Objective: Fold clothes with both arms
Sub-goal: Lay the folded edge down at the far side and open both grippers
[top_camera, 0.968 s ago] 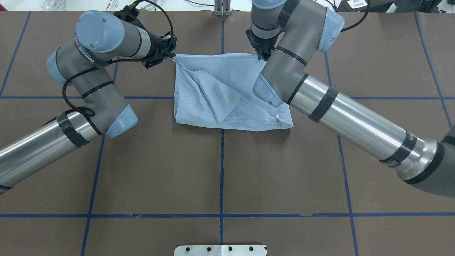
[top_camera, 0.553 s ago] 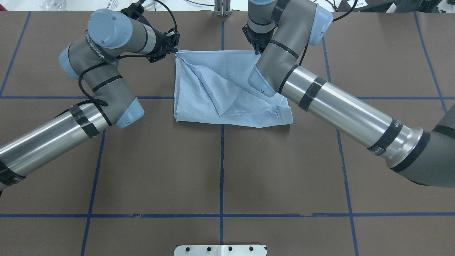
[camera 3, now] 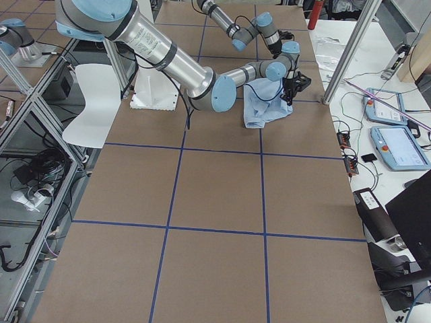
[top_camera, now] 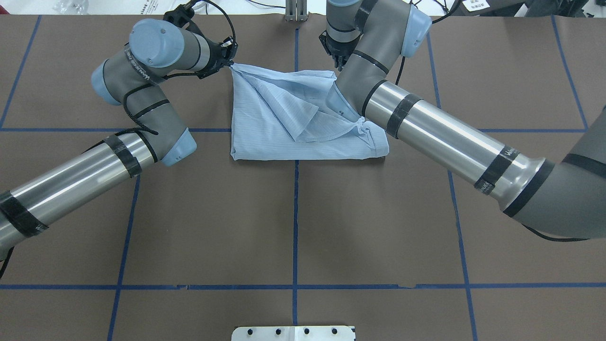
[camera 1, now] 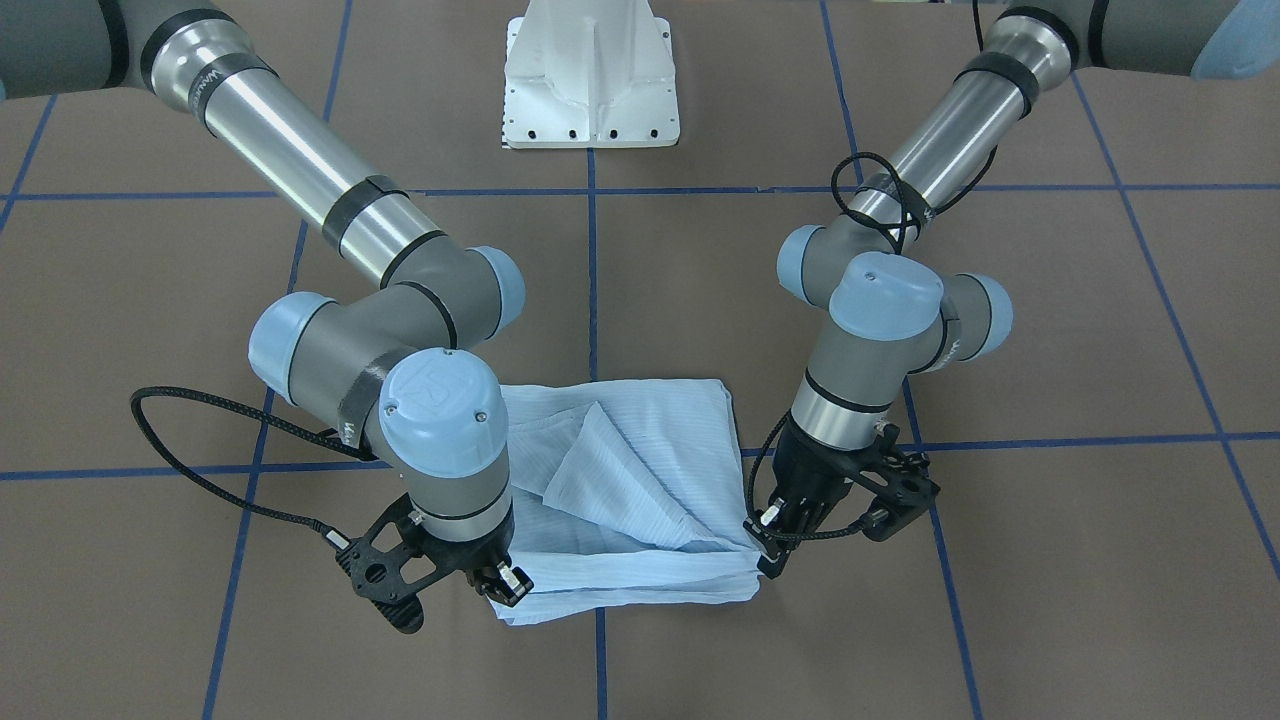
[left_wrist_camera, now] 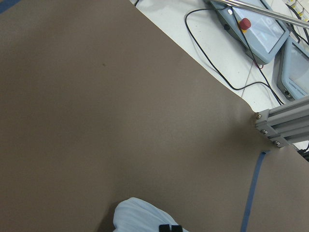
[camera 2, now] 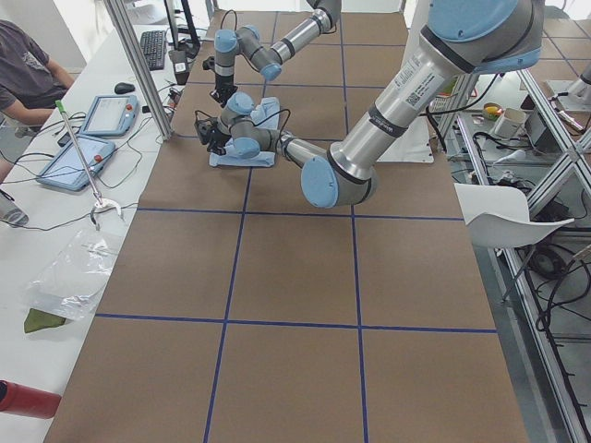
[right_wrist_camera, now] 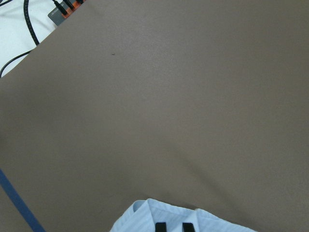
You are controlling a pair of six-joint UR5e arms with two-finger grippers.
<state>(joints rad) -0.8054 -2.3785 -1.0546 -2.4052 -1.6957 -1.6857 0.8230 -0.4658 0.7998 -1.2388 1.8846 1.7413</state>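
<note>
Shirt [top_camera: 284,142] corner pinched between left fingers [left_wrist_camera: 169,228]; right fingers [right_wrist_camera: 161,227] opening.

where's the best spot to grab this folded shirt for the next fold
Grip the shirt at its two far corners, on the edge at the top of the overhead view, one per gripper, each from its outer side. That edge runs straight with both corners exposed; the loose flap lies mid-cloth. The left gripper pinches there now; the right gripper is opening.

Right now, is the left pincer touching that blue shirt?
Touching. The front-facing view shows the left pincer pinching a corner of the shirt, with no gap between them.
</note>
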